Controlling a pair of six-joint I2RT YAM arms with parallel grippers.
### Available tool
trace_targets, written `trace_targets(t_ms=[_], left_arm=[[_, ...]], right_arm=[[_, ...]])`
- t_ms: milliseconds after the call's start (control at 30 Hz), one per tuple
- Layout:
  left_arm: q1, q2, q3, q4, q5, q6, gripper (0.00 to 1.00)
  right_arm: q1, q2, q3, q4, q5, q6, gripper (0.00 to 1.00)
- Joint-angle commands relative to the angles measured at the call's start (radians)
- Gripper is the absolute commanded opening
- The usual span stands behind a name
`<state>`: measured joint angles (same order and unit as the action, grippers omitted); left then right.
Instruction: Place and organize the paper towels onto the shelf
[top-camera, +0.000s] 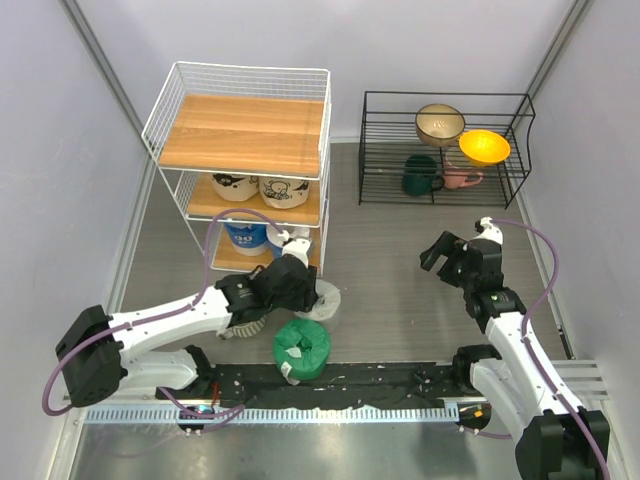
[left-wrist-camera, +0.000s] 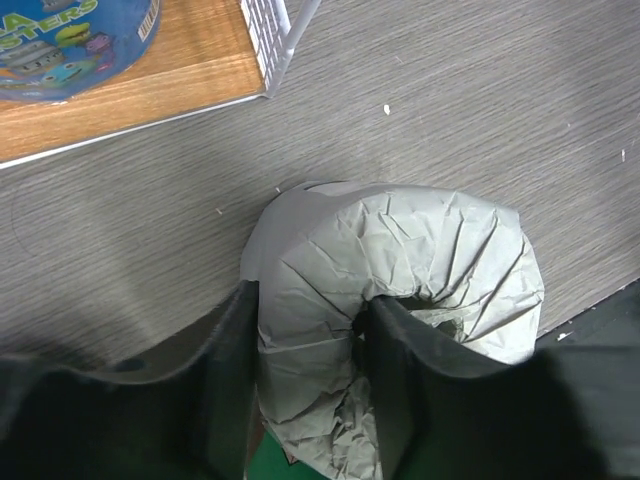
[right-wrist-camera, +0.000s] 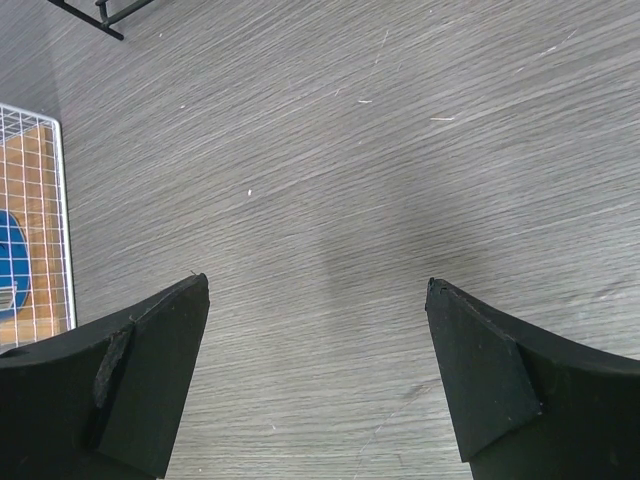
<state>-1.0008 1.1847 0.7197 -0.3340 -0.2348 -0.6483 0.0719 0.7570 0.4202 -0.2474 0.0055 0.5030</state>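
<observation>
Pose: left end effector (left-wrist-camera: 312, 300) pinching grey roll (left-wrist-camera: 440, 250) | right end effector (right-wrist-camera: 317, 283) raised

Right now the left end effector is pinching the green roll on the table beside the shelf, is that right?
Not quite. The left end effector is pinching the grey roll, not the green one, on the table beside the shelf. The left wrist view shows it, with one finger down the roll's core. The green roll sits close by, not gripped.
</observation>
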Motion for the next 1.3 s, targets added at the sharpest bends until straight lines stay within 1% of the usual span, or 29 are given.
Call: trace_targets(t_ms=[0, 167, 400, 533, 633, 667, 733, 767, 833, 867, 900, 967, 1000, 1067, 1100, 1167, 1267], left_arm=[[-0.005, -0.028, 0.023, -0.028, 0.008, 0.019, 0.4], [-0.005, -0.114, 0.024, 0.024, 0.084, 0.033, 0.39], [-0.005, -0.223, 0.09, 0.029, 0.152, 0.061, 0.4], [-0.005, -0.269, 0.156, 0.03, 0.23, 0.079, 0.4], [-0.005, -0.312, 0.199, 0.039, 0.23, 0.072, 0.4], [-0.005, -0.322, 0.245, 0.039, 0.226, 0.069, 0.4], [-0.005, -0.333, 0.309, 0.014, 0.169, 0.067, 0.4], [-0.005, -0.332, 0.381, 0.0, 0.149, 0.079, 0.4], [-0.007, -0.307, 0.472, -0.051, 0.103, 0.093, 0.41], [-0.006, -0.297, 0.516, -0.071, 0.047, 0.101, 0.41], [-0.005, -0.28, 0.614, -0.091, 0.023, 0.123, 0.41], [-0.005, -0.246, 0.7, -0.115, -0.026, 0.148, 0.41], [-0.005, -0.24, 0.768, -0.119, -0.037, 0.173, 0.41], [-0.005, -0.223, 0.834, -0.119, -0.052, 0.196, 0.41], [-0.005, -0.22, 0.886, -0.122, -0.085, 0.212, 0.41], [-0.005, -0.217, 0.925, -0.112, -0.115, 0.237, 0.41], [-0.005, -0.208, 1.007, -0.131, -0.211, 0.295, 0.41]], right_arm=[[0.005, -0.002, -0.004, 0.034, 0.022, 0.0, 0.95], [0.003, -0.004, -0.008, 0.036, 0.022, 0.003, 0.95], [0.005, -0.004, -0.008, 0.039, 0.021, 0.005, 0.95], [0.003, -0.001, -0.008, 0.042, 0.021, 0.005, 0.96], [0.003, 0.004, -0.009, 0.043, 0.017, 0.006, 0.95], [0.005, 0.004, -0.009, 0.046, 0.017, 0.008, 0.96], [0.005, 0.005, -0.012, 0.051, 0.014, 0.011, 0.96], [0.005, 0.008, -0.012, 0.053, 0.011, 0.011, 0.95], [0.003, 0.01, -0.012, 0.053, 0.01, 0.012, 0.95], [0.003, 0.008, -0.012, 0.057, 0.01, 0.014, 0.96], [0.005, 0.011, -0.011, 0.057, 0.007, 0.014, 0.95], [0.005, 0.008, -0.009, 0.057, 0.007, 0.011, 0.96], [0.003, 0.008, -0.009, 0.057, 0.007, 0.011, 0.96], [0.003, 0.002, -0.011, 0.056, 0.011, 0.009, 0.95], [0.003, 0.002, -0.012, 0.056, 0.01, 0.011, 0.96], [0.003, 0.001, -0.014, 0.057, 0.013, 0.008, 0.95], [0.005, 0.01, -0.015, 0.059, 0.011, 0.009, 0.96]])
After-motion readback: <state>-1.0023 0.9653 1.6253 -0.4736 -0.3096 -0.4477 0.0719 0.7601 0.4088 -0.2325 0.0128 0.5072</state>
